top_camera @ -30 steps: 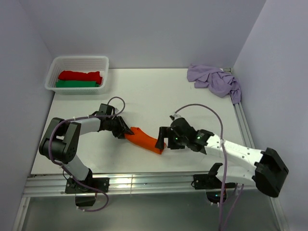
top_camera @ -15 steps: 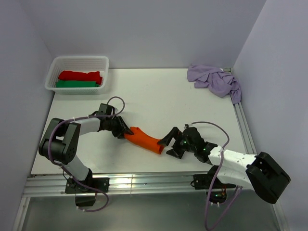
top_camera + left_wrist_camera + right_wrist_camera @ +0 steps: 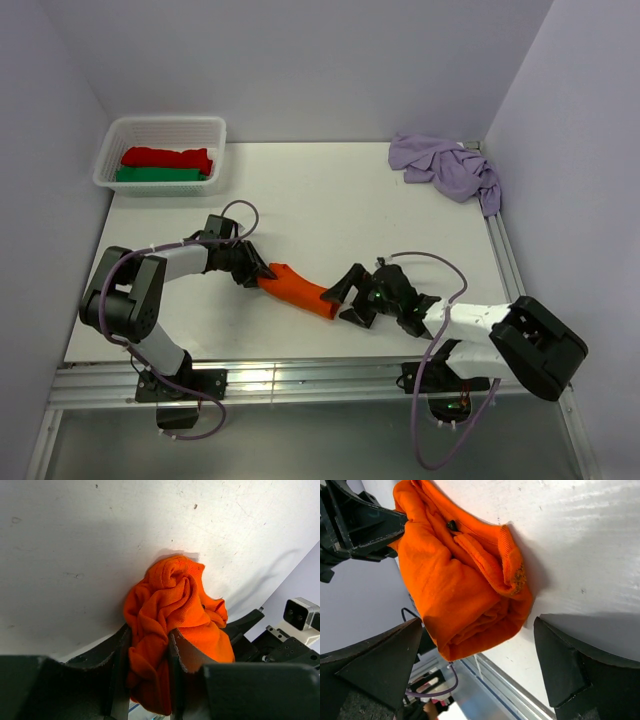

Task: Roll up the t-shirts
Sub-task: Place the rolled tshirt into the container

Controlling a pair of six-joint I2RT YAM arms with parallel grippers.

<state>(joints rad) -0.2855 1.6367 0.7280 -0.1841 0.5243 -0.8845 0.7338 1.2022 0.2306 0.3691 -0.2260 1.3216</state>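
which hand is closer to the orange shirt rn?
Left. The left hand is clamped on one end of the orange t-shirt. The right hand stands open around the other end, not gripping it.

Left arm (image 3: pixel 170 262) folded at the elbow, forearm extended rightward and low over the table. Left gripper (image 3: pixel 255 272), jaws narrowed and clamped on one end of the orange t-shirt (image 3: pixel 298 289). Right arm (image 3: pixel 470 322) stretched leftward, close to the surface. Right gripper (image 3: pixel 346 300), jaws spread wide either side of the other end, not gripping.
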